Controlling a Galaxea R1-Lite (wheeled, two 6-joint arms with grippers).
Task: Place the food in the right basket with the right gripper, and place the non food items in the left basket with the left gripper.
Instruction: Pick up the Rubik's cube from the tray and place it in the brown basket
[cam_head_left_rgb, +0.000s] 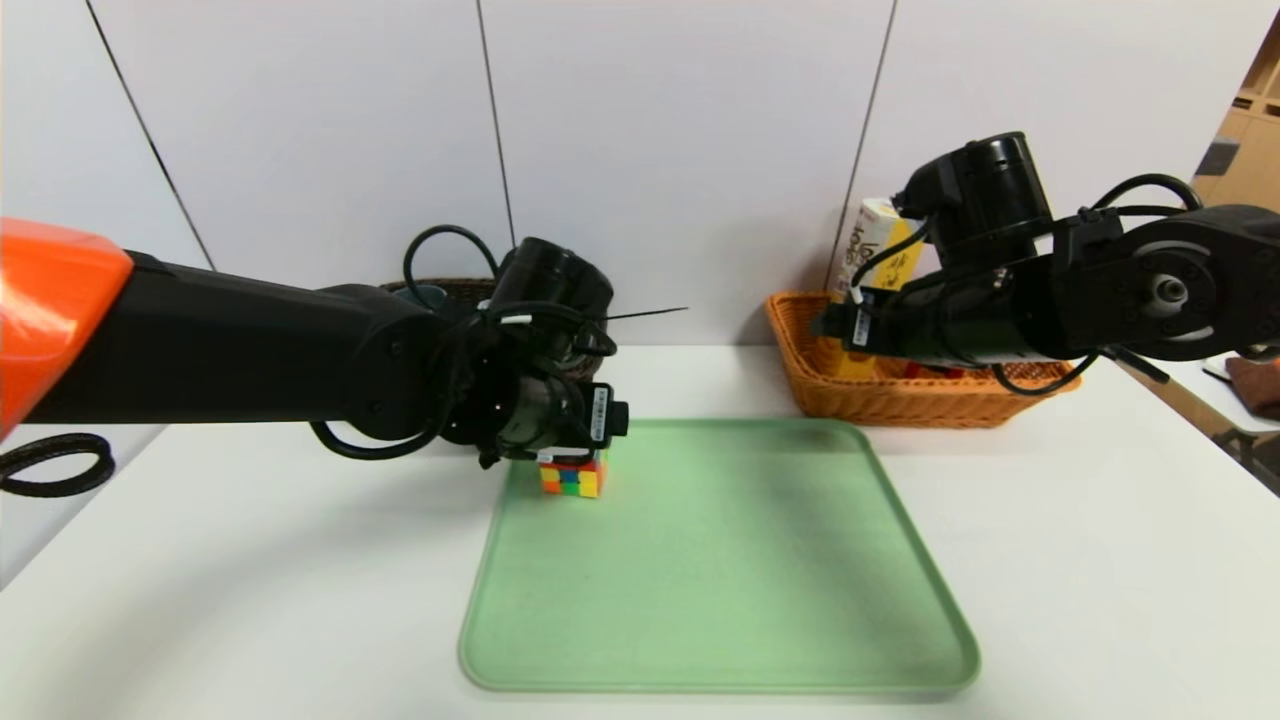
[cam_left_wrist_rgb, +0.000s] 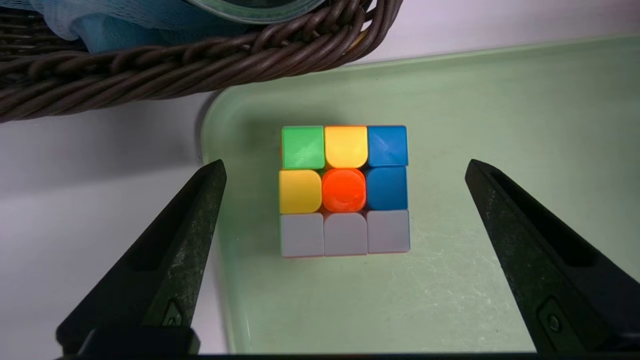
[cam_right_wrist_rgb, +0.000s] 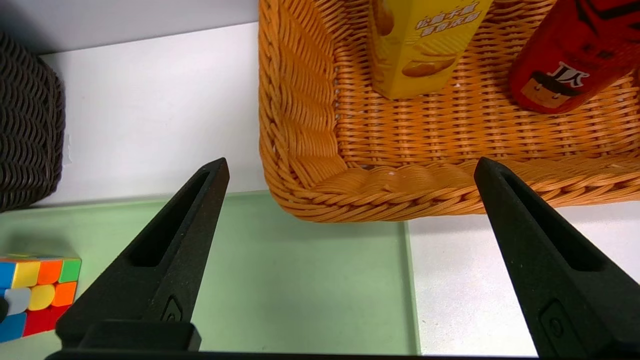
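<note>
The puzzle cube (cam_head_left_rgb: 572, 478) sits on the far left corner of the green tray (cam_head_left_rgb: 720, 580). My left gripper (cam_left_wrist_rgb: 345, 167) hangs open above the cube (cam_left_wrist_rgb: 344, 190), fingers wide on either side, not touching it. The dark brown left basket (cam_left_wrist_rgb: 190, 60) lies just behind, with the light blue sponge (cam_left_wrist_rgb: 100, 25) and a clear glass rim (cam_left_wrist_rgb: 260, 10) inside. The orange-tan right basket (cam_head_left_rgb: 880, 390) holds the yellow carton (cam_right_wrist_rgb: 425, 45) and the red can (cam_right_wrist_rgb: 575, 55). My right gripper (cam_right_wrist_rgb: 350, 165) is open and empty above that basket's near rim (cam_right_wrist_rgb: 400, 200). The blue-grey cup (cam_head_left_rgb: 420, 294) peeks behind my left arm.
The white table (cam_head_left_rgb: 250, 600) surrounds the tray. A white wall stands close behind both baskets. Most of the tray is bare. Brown shelving and a side surface (cam_head_left_rgb: 1250, 380) lie at the far right.
</note>
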